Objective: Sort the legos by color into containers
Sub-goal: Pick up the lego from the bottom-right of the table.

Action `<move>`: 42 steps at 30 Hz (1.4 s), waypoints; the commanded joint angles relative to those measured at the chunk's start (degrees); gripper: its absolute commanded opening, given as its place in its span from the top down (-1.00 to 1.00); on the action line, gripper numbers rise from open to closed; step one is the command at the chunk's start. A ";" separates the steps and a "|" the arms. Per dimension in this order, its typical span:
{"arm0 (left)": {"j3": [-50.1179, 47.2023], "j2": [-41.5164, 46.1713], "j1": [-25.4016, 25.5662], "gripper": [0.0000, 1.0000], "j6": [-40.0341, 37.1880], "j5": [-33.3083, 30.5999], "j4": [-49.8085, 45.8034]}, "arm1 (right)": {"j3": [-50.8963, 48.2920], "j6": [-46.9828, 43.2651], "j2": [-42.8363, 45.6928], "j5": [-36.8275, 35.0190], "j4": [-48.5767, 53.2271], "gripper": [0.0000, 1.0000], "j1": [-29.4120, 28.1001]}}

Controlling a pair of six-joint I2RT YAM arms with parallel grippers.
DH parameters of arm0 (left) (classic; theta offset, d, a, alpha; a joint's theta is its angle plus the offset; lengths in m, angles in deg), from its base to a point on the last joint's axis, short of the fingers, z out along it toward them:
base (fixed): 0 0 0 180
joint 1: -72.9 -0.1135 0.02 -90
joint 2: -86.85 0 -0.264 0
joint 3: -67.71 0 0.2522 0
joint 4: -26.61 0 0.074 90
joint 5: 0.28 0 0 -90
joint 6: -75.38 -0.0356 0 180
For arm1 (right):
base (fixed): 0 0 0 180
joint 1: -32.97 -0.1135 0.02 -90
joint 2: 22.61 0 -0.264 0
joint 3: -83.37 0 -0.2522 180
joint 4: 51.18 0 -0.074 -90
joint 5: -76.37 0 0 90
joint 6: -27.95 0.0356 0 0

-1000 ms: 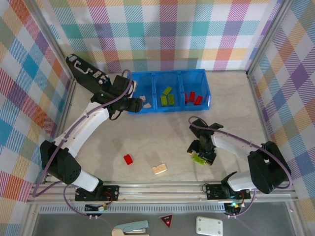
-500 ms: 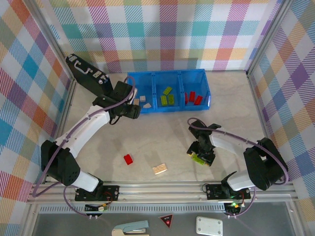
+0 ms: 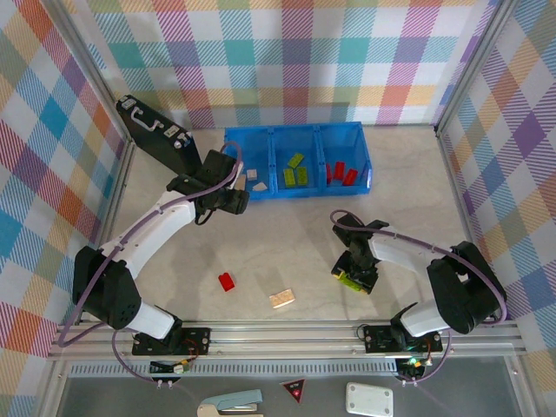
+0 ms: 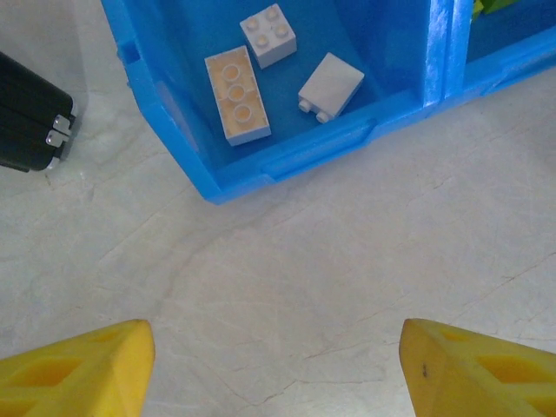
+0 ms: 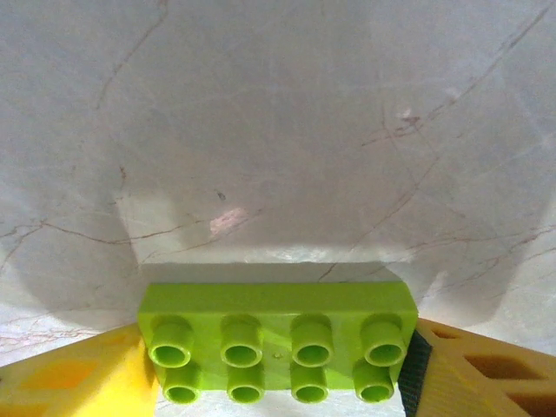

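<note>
A lime green lego (image 5: 278, 343) lies studs-up on the table with my right gripper (image 5: 276, 369) shut on its two ends; in the top view this gripper (image 3: 354, 278) is at the right front. My left gripper (image 4: 278, 373) is open over bare table just in front of the blue bin (image 4: 287, 156), nothing between its fingers; from above it (image 3: 231, 200) is by the left compartment. That compartment holds a cream lego (image 4: 236, 106) and two white ones (image 4: 268, 35). Green legos (image 3: 295, 169) fill the middle container, red ones (image 3: 343, 174) the right. A red lego (image 3: 227, 281) and a cream lego (image 3: 281, 298) lie on the table.
A black briefcase (image 3: 156, 135) leans at the back left beside the bin, its latched corner (image 4: 30, 122) close to my left gripper. Checked walls close in both sides and the back. An aluminium rail (image 3: 287, 334) runs along the near edge.
My left gripper has drawn back a little from the bin's left compartment toward the near left. My right gripper's fingers have closed in on the green lego.
</note>
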 commanded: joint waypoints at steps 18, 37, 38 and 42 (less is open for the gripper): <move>-1.44 1.58 -2.63 -0.48 -0.40 1.38 1.72 | 8.75 -20.72 -4.09 -0.99 3.95 -0.34 -0.50; -1.30 1.82 -5.09 -0.47 0.20 2.67 1.98 | 29.01 -35.09 -15.99 -6.52 7.83 -0.34 -0.98; -1.43 2.03 -5.27 -0.47 0.31 2.86 2.07 | 30.47 -35.49 -16.73 -6.54 7.83 -0.34 -0.98; -1.55 2.04 -5.61 -0.47 0.35 3.17 2.14 | 36.57 -36.73 -19.97 -6.99 7.92 -0.34 -0.98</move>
